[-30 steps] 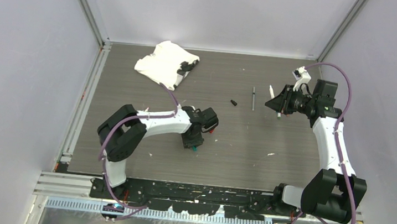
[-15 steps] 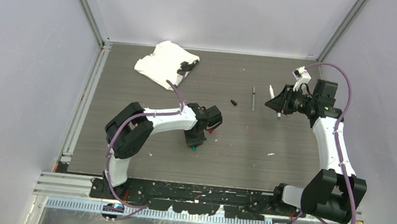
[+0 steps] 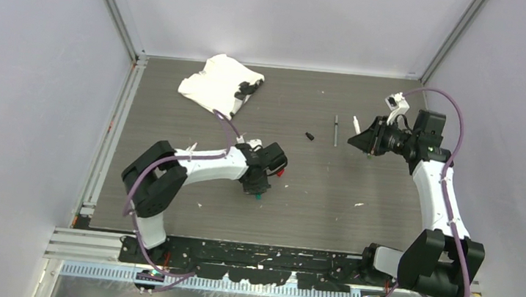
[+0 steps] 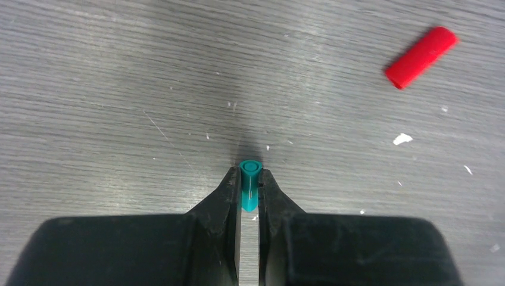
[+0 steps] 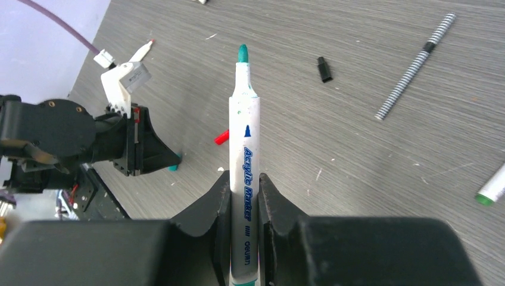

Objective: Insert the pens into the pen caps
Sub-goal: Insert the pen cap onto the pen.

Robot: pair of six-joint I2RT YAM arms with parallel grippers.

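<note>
Pinching a teal cap (image 4: 251, 170) between the pressed-in fingertips of the left hand (image 4: 250, 192), with the cap poking out just past the tips, low over the tabletop (image 4: 119, 89). Hovering around the middle of the tabletop, a little toward the near edge. Sharing that patch with a red cap (image 4: 421, 57), lying loose on its side near the hand and apart from it.

Clamping a white marker (image 5: 245, 131) in the right hand (image 5: 244, 186), fingers squeezing the barrel from both sides, teal tip sticking out well past them, printed lettering facing the wrist camera. Holding it clear of the tabletop in the far half, close to the right edge.

Lying flat between the two hands, toward the far edge: a black cap (image 5: 324, 69) and, just beyond it toward the right edge, a striped pen (image 5: 414, 67), the two near each other but not touching. Showing only partly at the side of the right wrist view: a green-ended pen (image 5: 493, 187), resting on the tabletop.

Sitting crumpled near the far-left corner: a white cloth (image 3: 215, 84).
</note>
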